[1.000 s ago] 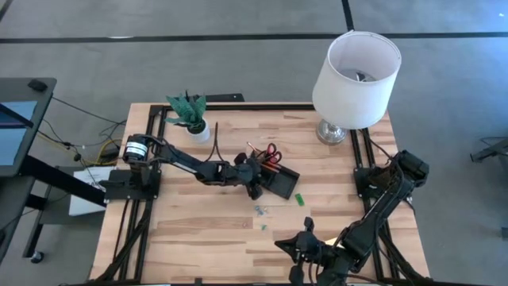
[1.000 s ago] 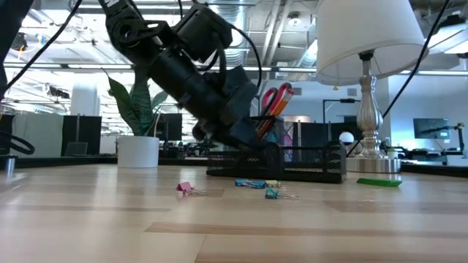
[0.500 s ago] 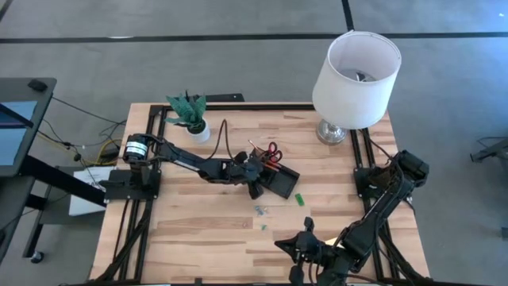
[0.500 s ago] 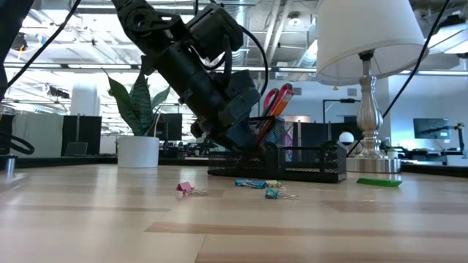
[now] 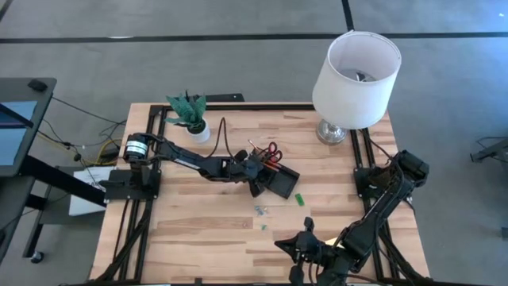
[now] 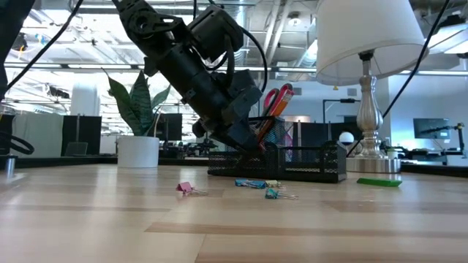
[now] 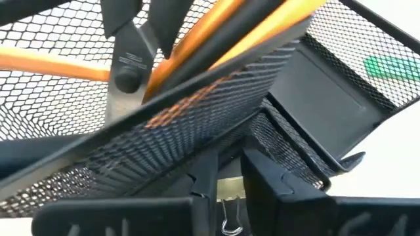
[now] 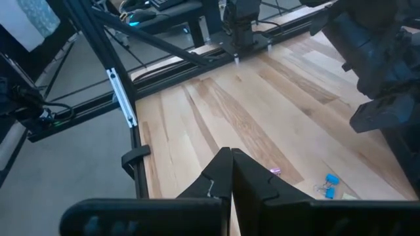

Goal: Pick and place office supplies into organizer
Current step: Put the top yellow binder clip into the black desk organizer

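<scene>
Now left pincer [image 7: 226, 187] nearly closed at organizer [image 5: 279, 179].

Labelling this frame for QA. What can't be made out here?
- Left gripper: left wrist view shows a small clip between nearly closed fingers; firmness of the grip unclear.
- Organizer compartments: left arm covers part in the high view; mesh wall blocks the low view.
- Clips: too small to count in the high view.
- Right gripper: shut, parked at the table's near edge.
</scene>
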### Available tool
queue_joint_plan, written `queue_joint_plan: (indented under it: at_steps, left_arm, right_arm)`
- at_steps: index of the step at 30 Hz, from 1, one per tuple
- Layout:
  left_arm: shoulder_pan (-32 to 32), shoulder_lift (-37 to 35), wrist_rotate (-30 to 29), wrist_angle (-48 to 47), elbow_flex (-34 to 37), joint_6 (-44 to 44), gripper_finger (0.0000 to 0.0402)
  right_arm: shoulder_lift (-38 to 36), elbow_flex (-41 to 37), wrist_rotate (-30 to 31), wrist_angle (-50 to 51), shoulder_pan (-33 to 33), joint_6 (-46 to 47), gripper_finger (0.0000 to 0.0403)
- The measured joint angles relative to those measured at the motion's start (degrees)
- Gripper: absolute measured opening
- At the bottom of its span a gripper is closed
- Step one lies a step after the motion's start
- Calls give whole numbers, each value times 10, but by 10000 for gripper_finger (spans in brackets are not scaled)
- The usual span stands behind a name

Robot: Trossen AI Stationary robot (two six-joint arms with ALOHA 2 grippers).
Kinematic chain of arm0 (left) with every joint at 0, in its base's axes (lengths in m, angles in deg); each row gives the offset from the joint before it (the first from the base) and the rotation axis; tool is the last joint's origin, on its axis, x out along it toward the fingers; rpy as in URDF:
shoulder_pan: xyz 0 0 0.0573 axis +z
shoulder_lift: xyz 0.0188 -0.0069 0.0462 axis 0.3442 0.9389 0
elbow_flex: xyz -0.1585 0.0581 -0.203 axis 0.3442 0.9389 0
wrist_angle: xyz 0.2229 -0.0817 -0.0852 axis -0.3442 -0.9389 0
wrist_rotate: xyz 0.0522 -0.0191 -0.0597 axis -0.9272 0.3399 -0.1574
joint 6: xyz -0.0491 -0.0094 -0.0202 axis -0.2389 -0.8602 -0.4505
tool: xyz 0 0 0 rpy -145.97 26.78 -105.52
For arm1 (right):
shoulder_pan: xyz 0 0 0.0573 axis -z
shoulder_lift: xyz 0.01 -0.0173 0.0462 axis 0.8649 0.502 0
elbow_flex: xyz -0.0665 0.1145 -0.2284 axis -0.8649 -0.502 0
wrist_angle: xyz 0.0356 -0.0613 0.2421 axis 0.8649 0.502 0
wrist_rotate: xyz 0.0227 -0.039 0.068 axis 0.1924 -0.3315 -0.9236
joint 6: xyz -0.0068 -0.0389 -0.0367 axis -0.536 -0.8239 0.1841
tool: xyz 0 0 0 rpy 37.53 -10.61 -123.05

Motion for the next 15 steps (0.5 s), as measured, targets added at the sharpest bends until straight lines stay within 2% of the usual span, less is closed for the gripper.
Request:
queue_joint_plan:
  at_steps: [4,6,11,15]
  left_arm:
    - [4,0,1,1,0,2,42]
    - [5,0,1,1,0,12,79]
    - [4,1,-9,0,0,17,203]
    - [4,2,4,1,0,14,258]
  right_arm:
    - [0,0,0,0,0,0,0]
    - [0,0,0,0,0,0,0]
    - [0,0,0,0,0,0,0]
    - [0,0,0,0,1,0,0]
